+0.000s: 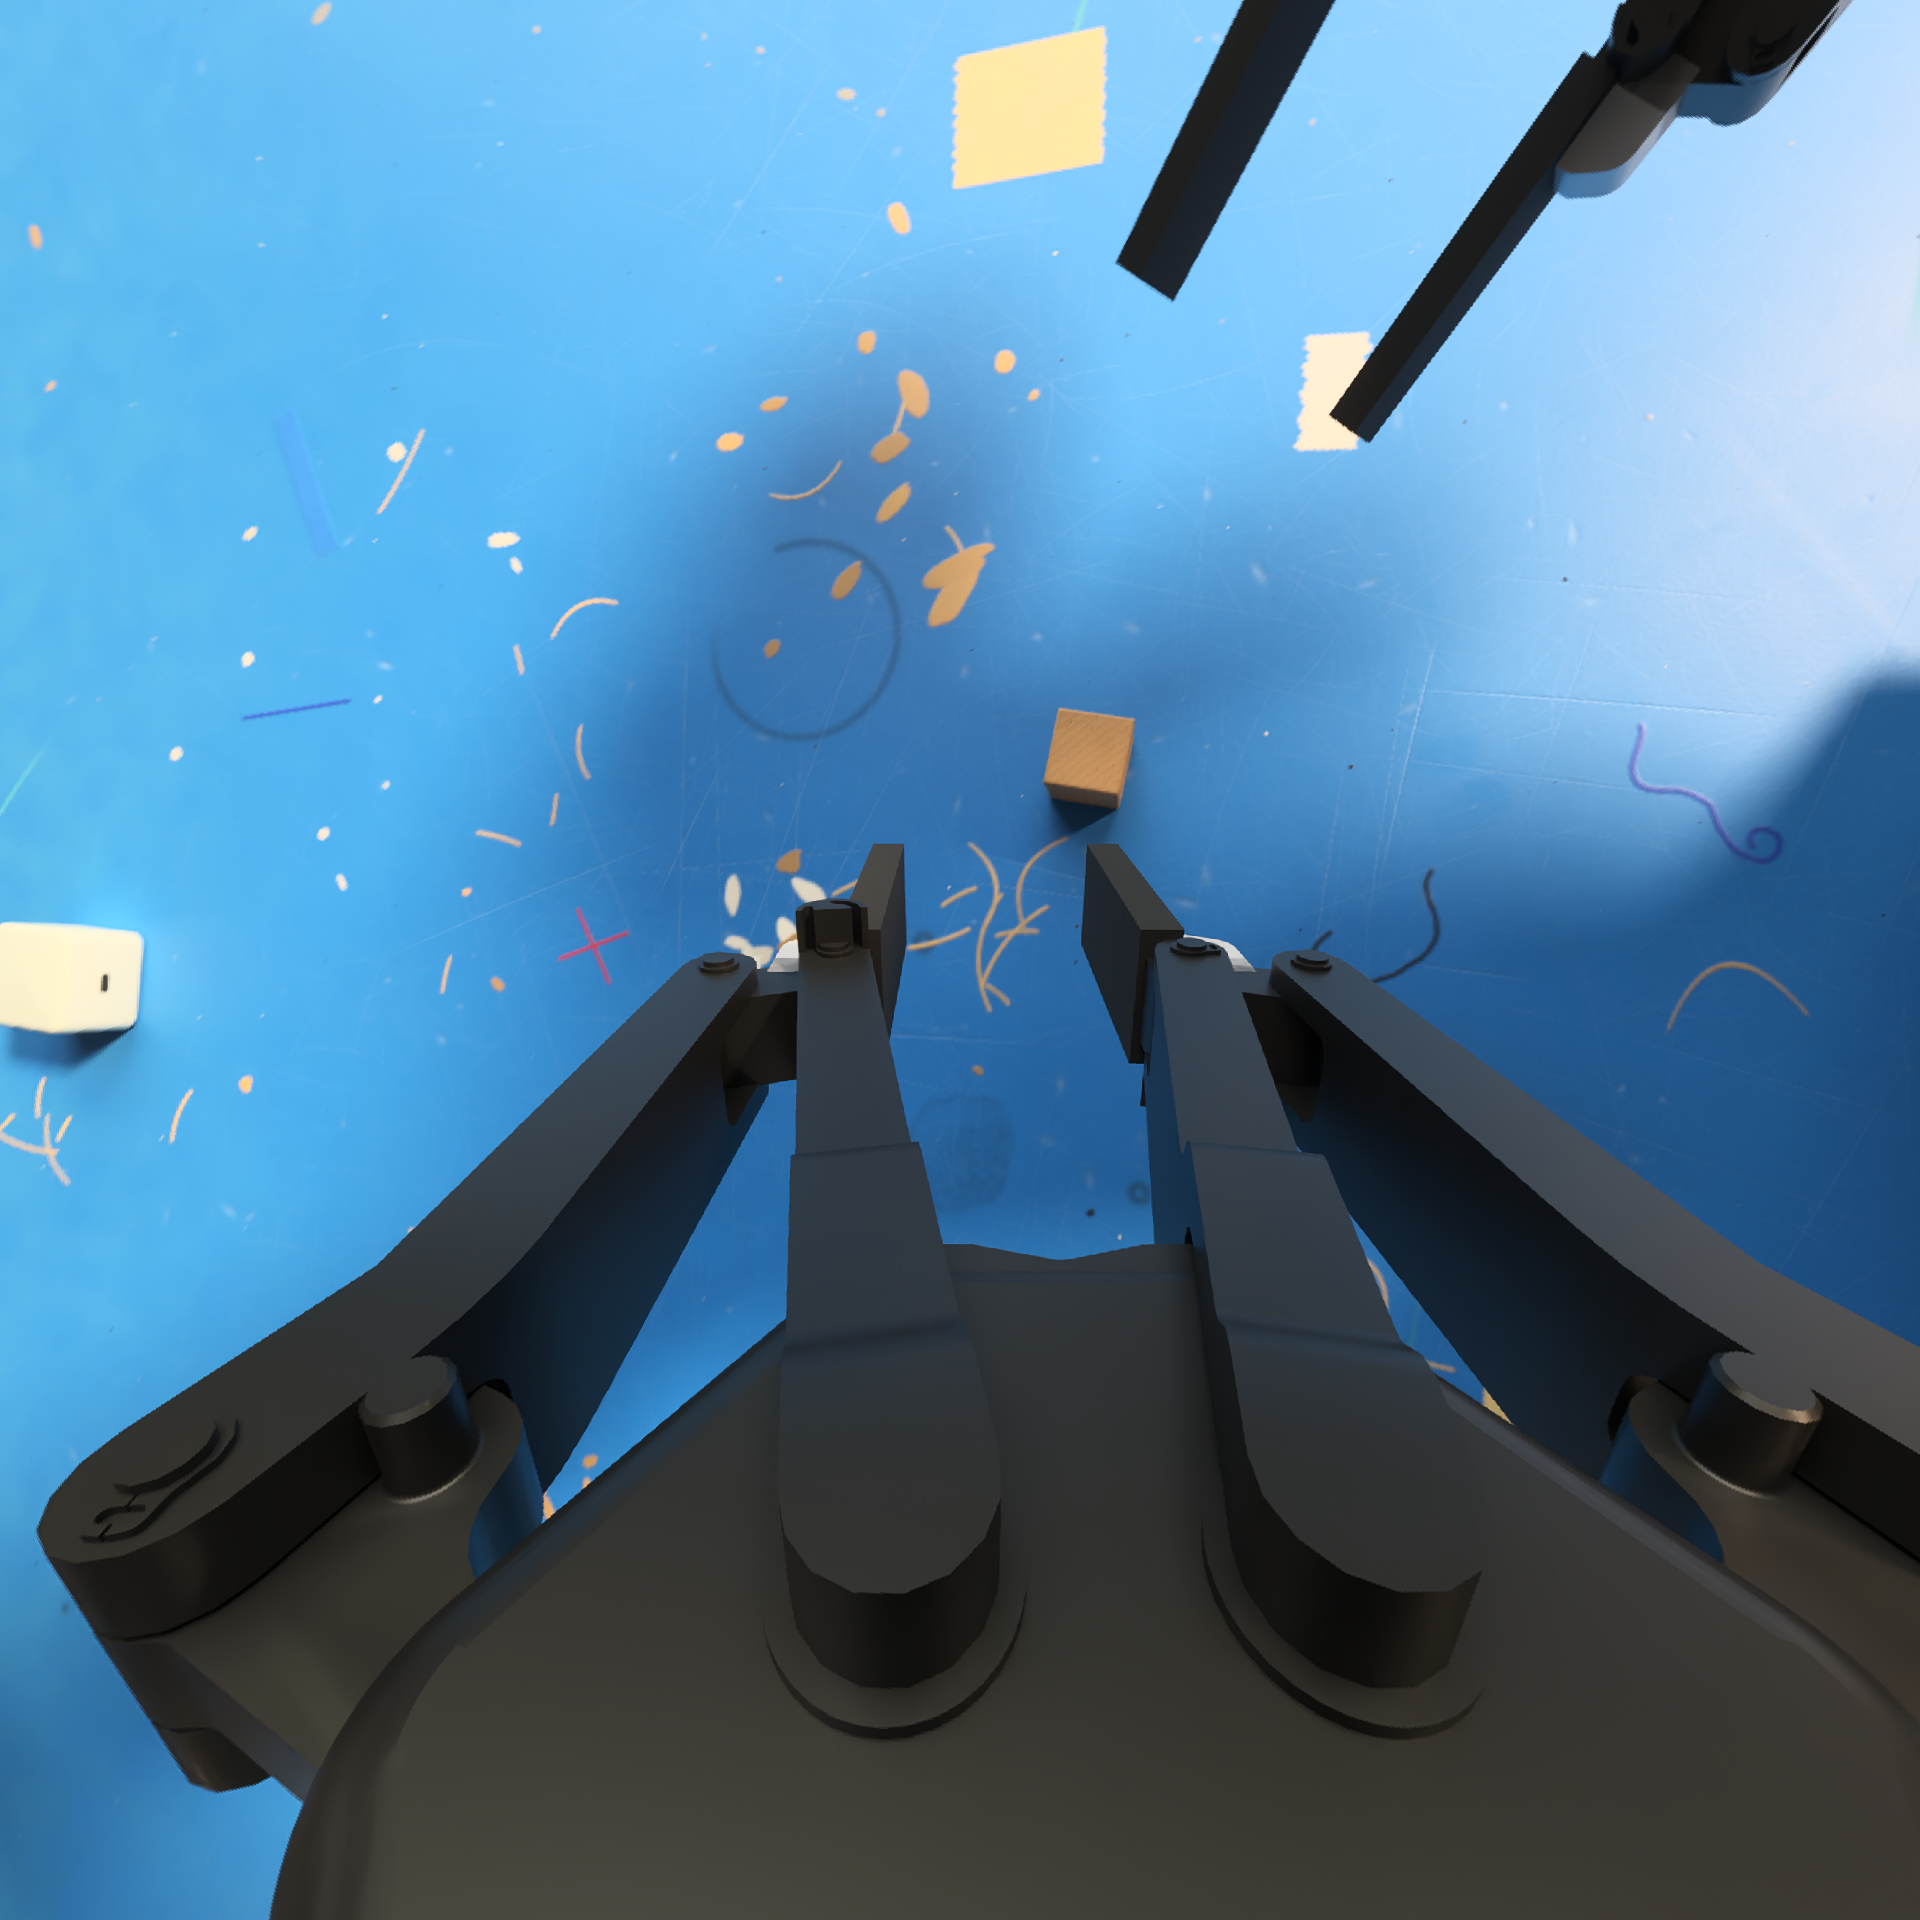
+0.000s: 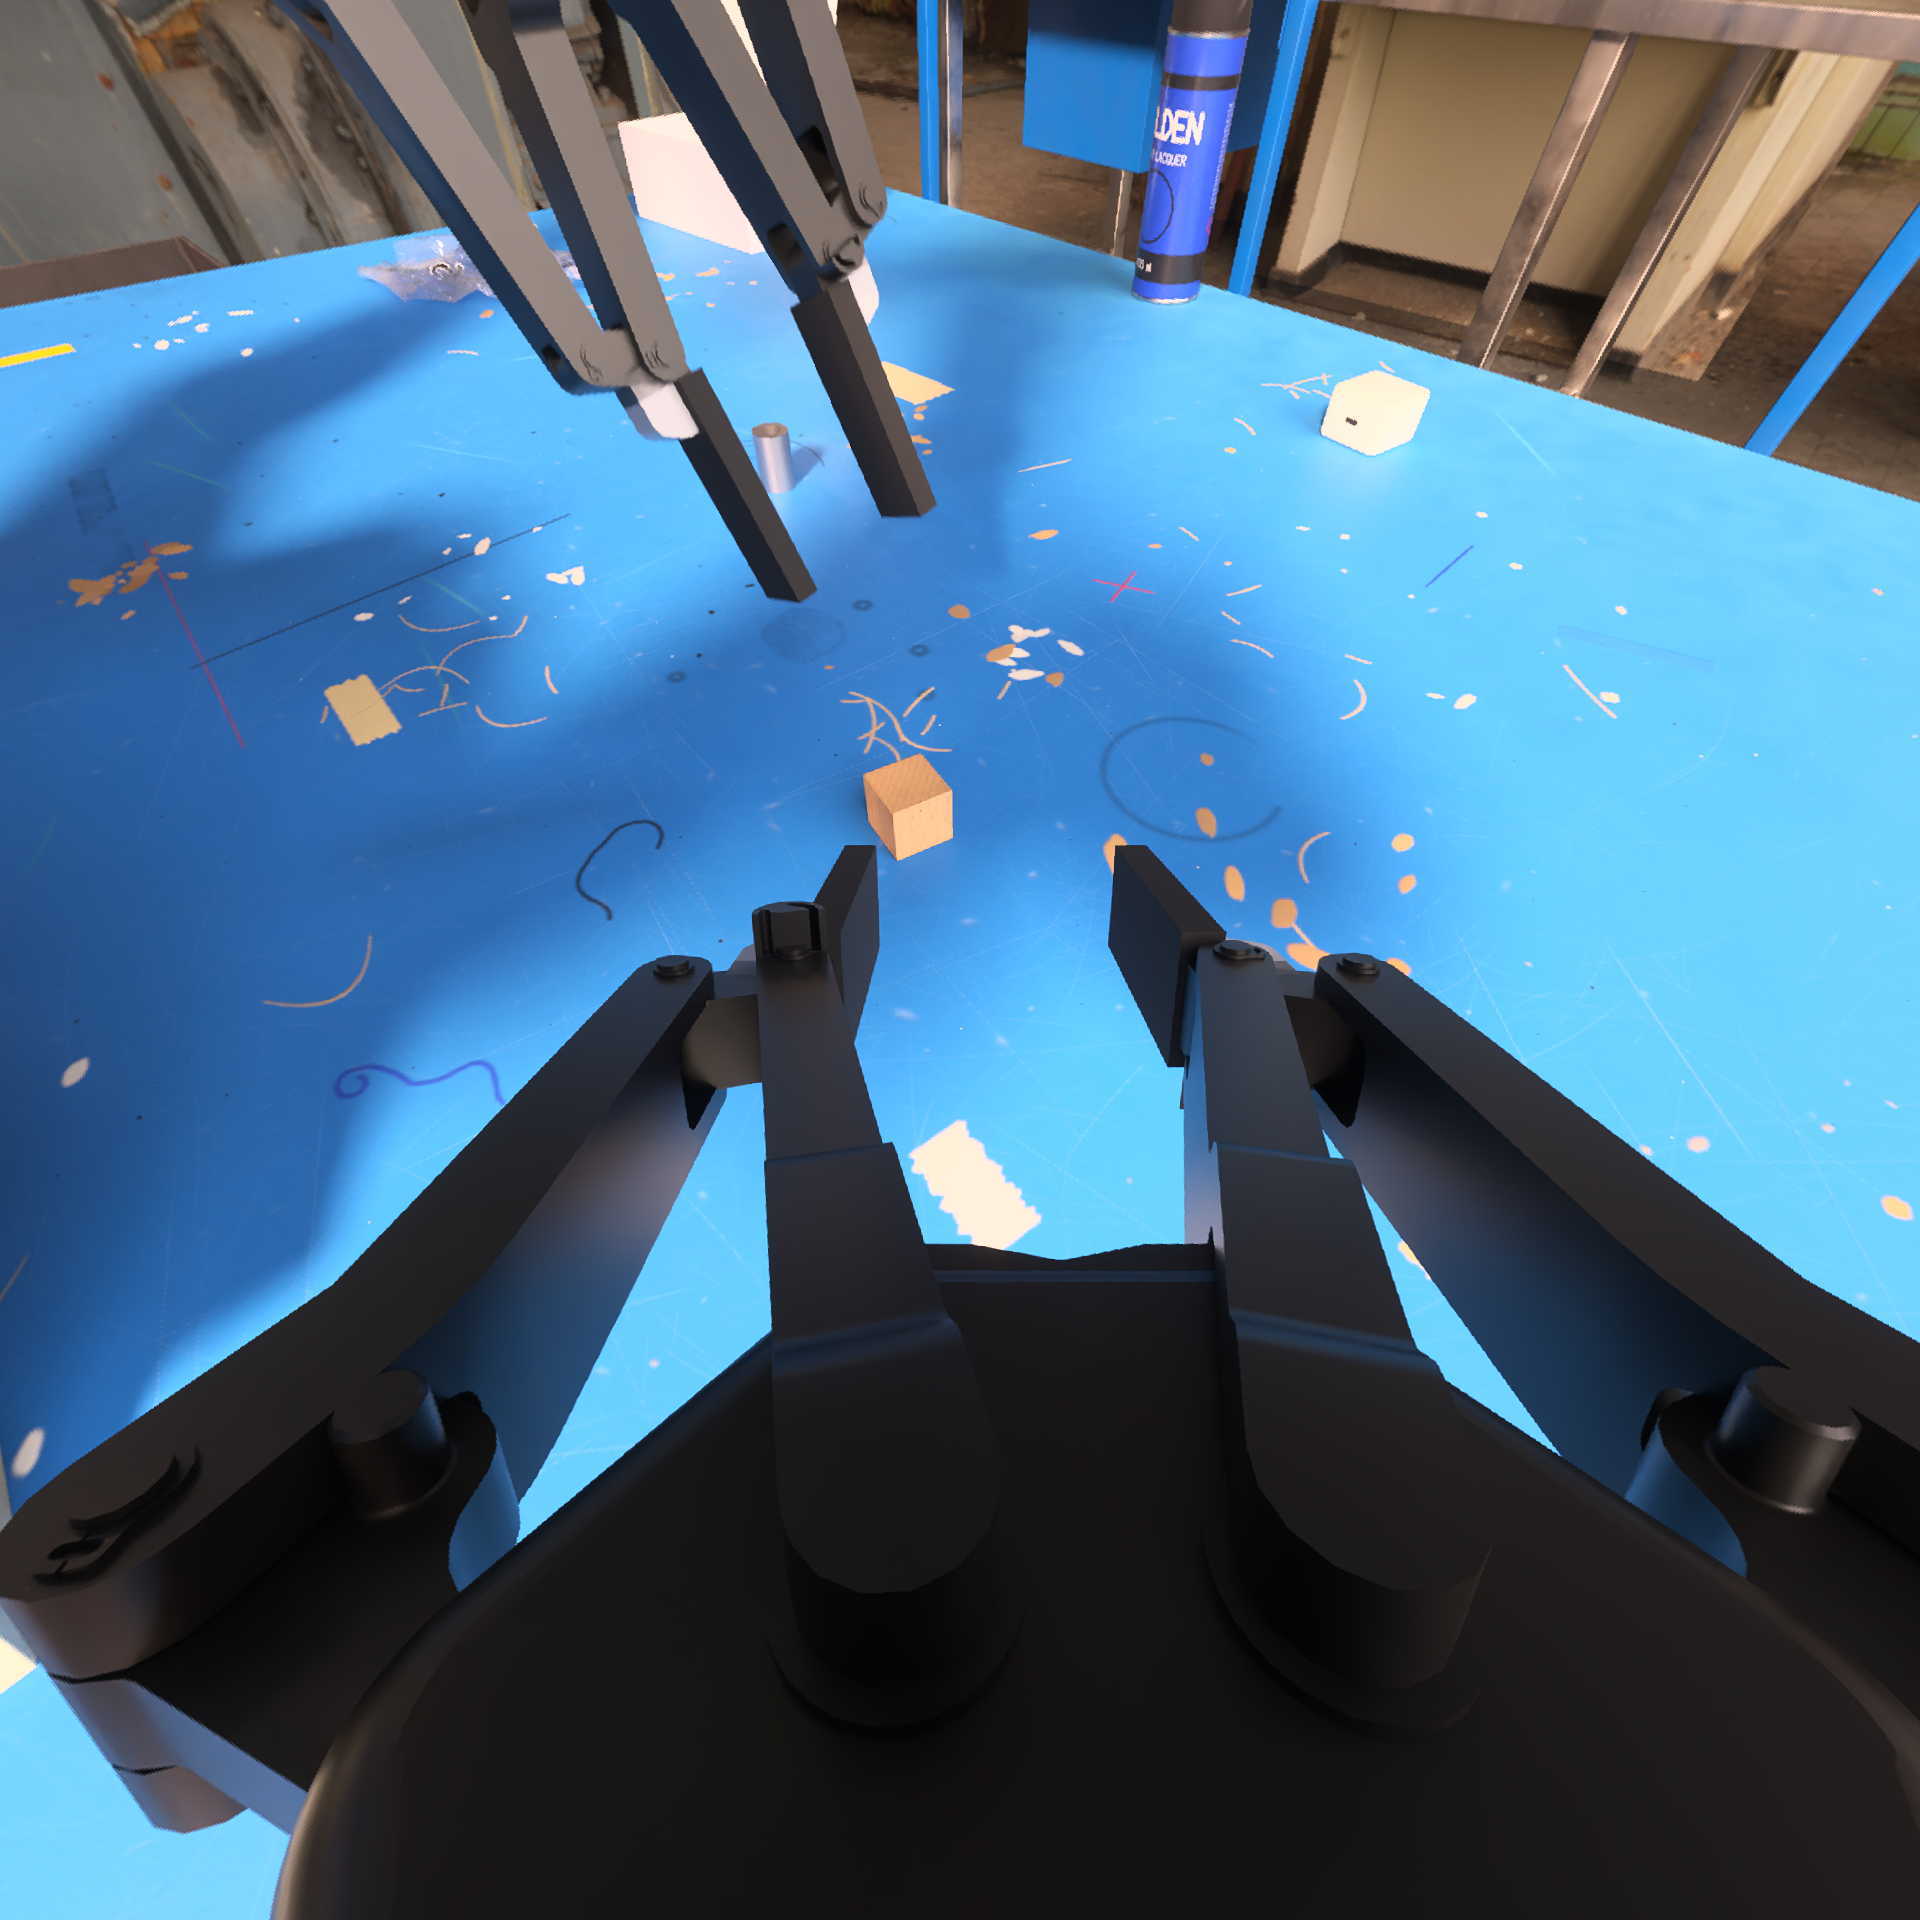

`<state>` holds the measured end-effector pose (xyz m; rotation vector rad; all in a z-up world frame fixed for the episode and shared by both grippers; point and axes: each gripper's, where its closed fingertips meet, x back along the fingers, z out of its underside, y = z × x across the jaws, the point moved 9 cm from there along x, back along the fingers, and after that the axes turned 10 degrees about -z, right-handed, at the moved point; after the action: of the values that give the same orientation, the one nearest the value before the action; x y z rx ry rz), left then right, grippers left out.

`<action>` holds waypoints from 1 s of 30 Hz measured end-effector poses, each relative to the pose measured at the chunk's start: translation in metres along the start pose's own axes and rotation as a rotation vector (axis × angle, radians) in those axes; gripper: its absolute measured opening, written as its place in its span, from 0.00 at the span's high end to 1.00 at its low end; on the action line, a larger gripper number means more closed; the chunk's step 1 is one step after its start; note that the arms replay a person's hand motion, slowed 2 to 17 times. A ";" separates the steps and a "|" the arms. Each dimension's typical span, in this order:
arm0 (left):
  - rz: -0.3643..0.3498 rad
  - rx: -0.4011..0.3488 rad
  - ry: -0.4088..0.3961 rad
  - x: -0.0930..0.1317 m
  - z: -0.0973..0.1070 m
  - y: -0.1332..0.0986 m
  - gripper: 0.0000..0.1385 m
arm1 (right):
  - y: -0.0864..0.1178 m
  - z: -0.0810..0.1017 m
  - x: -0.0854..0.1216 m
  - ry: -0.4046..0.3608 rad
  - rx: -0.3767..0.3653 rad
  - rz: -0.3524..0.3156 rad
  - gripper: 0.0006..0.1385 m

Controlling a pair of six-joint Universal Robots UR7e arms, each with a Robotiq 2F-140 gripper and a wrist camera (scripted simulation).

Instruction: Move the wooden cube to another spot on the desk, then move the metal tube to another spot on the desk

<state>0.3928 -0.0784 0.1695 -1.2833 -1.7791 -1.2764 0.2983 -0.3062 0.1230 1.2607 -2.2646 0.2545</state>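
Note:
A small wooden cube rests on the blue desk, just beyond and slightly right of my left gripper, which is open and empty above the desk. In the right wrist view the cube sits just ahead of my right gripper, nearer its left finger; that gripper is open and empty. A short metal tube stands upright farther back, seen between the left gripper's fingers. The right gripper's fingers show at the top right of the left wrist view.
A white block lies at the right; it also shows in the left wrist view. A blue spray can stands at the far desk edge. A clear plastic bag and a white box lie at the back. Tape pieces and paint marks dot the desk.

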 end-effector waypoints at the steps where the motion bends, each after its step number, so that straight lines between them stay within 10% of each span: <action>1: -0.008 0.007 0.000 0.003 0.003 0.002 0.67 | 0.000 0.000 0.000 0.000 0.001 0.000 0.57; 18: -0.175 0.200 0.041 0.054 0.073 0.055 0.65 | 0.000 0.000 -0.001 0.005 0.005 0.000 0.57; 30: -0.157 0.427 0.143 0.062 0.135 0.082 0.65 | 0.001 -0.001 -0.003 0.014 0.010 -0.002 0.57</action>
<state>0.4560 0.0751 0.2032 -0.8098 -1.9428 -0.9661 0.2992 -0.3028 0.1227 1.2626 -2.2532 0.2736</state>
